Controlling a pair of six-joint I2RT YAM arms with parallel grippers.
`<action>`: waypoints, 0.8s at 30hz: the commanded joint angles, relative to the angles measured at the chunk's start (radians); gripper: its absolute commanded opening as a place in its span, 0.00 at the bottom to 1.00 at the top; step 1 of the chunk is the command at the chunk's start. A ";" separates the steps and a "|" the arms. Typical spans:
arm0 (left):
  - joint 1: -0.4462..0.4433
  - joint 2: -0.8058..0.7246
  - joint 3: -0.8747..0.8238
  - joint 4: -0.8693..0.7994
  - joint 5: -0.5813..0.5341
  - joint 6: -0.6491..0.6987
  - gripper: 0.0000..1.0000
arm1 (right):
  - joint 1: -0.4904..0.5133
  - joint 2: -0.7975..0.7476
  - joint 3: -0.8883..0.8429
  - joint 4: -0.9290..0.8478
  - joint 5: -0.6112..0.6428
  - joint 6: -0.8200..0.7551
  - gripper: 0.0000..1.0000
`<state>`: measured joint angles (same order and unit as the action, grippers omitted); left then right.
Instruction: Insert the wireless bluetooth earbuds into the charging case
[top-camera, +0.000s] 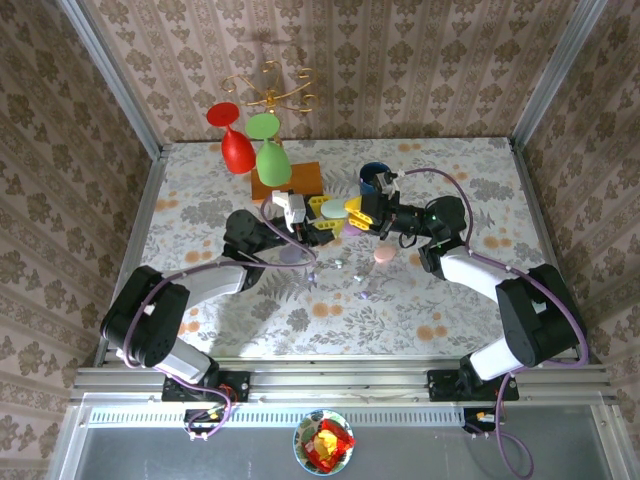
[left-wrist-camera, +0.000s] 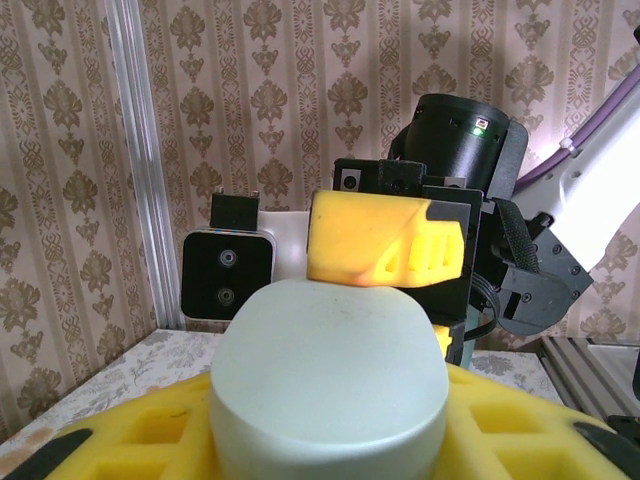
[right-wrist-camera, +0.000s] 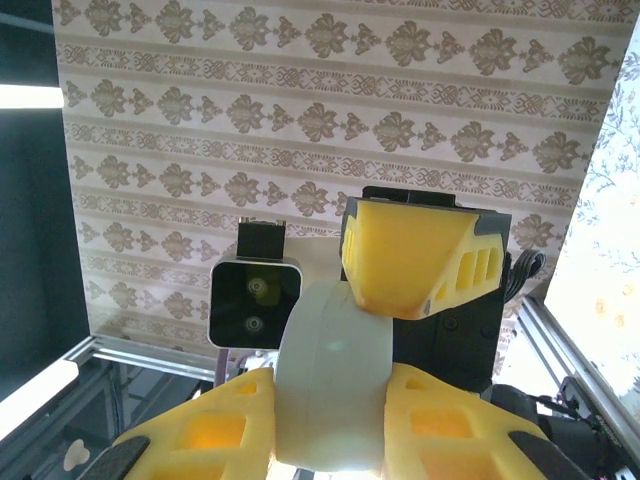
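Top cam's bright and even, just soft shadows on the table (top-camera: 420, 300). Right gripper (right-wrist-camera: 330, 410) cam: glare low on the case (right-wrist-camera: 330, 350) between its fingers, and it's dark off to its left. Left gripper (left-wrist-camera: 330, 430) cam: the case is close-up and a bit soft.

Oval pastel cases: 4 — pale green case (top-camera: 335, 208), 2 lilac cases (top-camera: 292, 254), pink case (top-camera: 383, 255).
Earbuds (top-camera: 358, 280): tiny pale pieces mid-table, at least 3; exact count unclear.
Goblets, 11 o'clock: 2 — red goblet (top-camera: 238, 150), green goblet (top-camera: 272, 160).
Gold wire stand (top-camera: 270, 85): 1.
Orange block (top-camera: 300, 180): 1.
Blue cup (top-camera: 374, 176): 1.
Bowl (top-camera: 298, 441), 6 o'clock: 1.
Robot arms: 2 — left arm (top-camera: 205, 278), right arm (top-camera: 478, 272).
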<state>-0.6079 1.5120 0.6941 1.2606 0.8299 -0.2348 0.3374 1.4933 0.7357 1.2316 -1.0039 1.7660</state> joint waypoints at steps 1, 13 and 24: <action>-0.003 -0.012 -0.005 0.033 0.035 0.018 0.39 | -0.006 -0.026 -0.002 0.041 0.028 0.007 0.08; 0.020 -0.071 -0.040 -0.069 0.026 -0.017 0.36 | -0.029 -0.243 0.116 -0.987 0.060 -0.792 0.72; 0.027 -0.220 -0.119 -0.348 0.088 0.130 0.33 | 0.116 -0.296 0.329 -1.570 0.328 -1.837 1.00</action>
<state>-0.5873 1.3334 0.5930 0.9848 0.8841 -0.1555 0.3782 1.2243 1.0283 -0.1505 -0.8108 0.3065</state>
